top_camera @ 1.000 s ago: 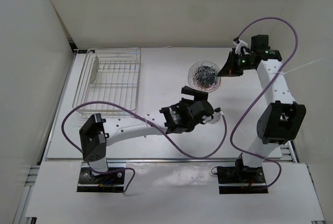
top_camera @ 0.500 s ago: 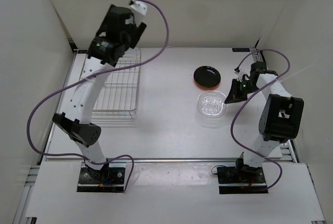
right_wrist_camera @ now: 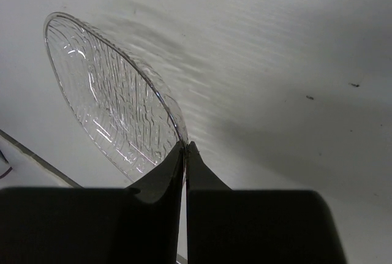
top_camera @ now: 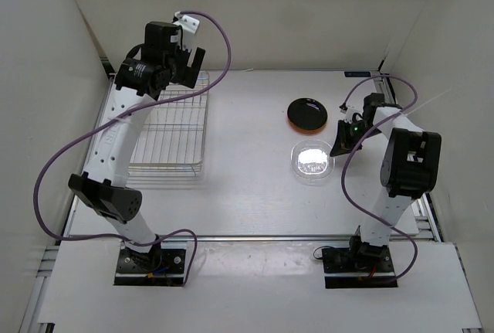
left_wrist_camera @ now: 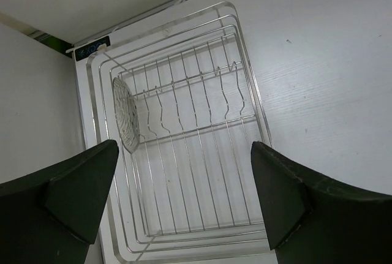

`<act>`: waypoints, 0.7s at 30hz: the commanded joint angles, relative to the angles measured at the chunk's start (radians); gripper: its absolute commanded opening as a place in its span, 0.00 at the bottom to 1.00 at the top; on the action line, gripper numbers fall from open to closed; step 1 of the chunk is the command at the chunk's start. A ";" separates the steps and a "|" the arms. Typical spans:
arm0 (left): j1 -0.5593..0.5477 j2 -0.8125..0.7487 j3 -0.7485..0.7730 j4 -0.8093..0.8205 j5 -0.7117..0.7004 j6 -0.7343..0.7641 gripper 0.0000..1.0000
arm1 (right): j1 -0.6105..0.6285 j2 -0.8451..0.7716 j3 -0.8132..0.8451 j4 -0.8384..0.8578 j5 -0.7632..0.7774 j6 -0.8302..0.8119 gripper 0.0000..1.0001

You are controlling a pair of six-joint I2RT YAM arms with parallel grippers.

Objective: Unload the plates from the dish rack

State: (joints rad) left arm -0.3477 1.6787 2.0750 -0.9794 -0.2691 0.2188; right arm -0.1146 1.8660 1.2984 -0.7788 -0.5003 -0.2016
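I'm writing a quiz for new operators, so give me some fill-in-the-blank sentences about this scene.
1. The right gripper is ___ on the rim of the clear plate.
2. The black plate lies ___ the orange plate.
3. The left gripper, above the dish rack, has its fingers ___.
Missing words: shut; on top of; open.

Clear plate [top_camera: 311, 161] has shifted slightly nearer

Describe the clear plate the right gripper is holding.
The clear plate is round and glass-like, with a ribbed, textured face and smooth rim. The right gripper pinches its rim, jaws shut on it. Seen from above, it lies at or just over the white table, nearer the arms than the black plate, apart from it.
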 commanded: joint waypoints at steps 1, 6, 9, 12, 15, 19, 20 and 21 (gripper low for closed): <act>0.009 -0.066 -0.007 -0.005 0.050 -0.025 1.00 | 0.003 0.030 0.064 0.024 -0.001 -0.018 0.00; 0.009 -0.111 -0.050 -0.005 0.050 -0.025 1.00 | 0.012 0.090 0.102 0.024 -0.023 -0.009 0.00; 0.018 -0.122 -0.062 -0.005 0.050 -0.025 1.00 | 0.012 0.110 0.111 0.024 -0.014 -0.009 0.00; 0.018 -0.132 -0.072 -0.005 0.050 -0.025 1.00 | 0.021 0.131 0.131 0.024 -0.014 -0.009 0.03; 0.018 -0.132 -0.072 -0.005 0.050 -0.025 1.00 | 0.021 0.154 0.144 0.004 -0.014 -0.009 0.06; 0.018 -0.142 -0.081 -0.005 0.041 -0.025 1.00 | 0.030 0.163 0.144 0.004 -0.014 -0.018 0.13; 0.018 -0.142 -0.081 -0.005 0.041 -0.025 1.00 | 0.030 0.163 0.144 0.004 -0.004 -0.018 0.13; 0.018 -0.142 -0.081 -0.005 0.041 -0.025 1.00 | 0.030 0.163 0.144 0.004 -0.004 -0.018 0.20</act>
State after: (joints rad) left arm -0.3355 1.5925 1.9999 -0.9905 -0.2375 0.2039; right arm -0.0895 2.0228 1.4071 -0.7658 -0.4988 -0.2024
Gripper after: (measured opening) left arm 1.000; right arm 0.176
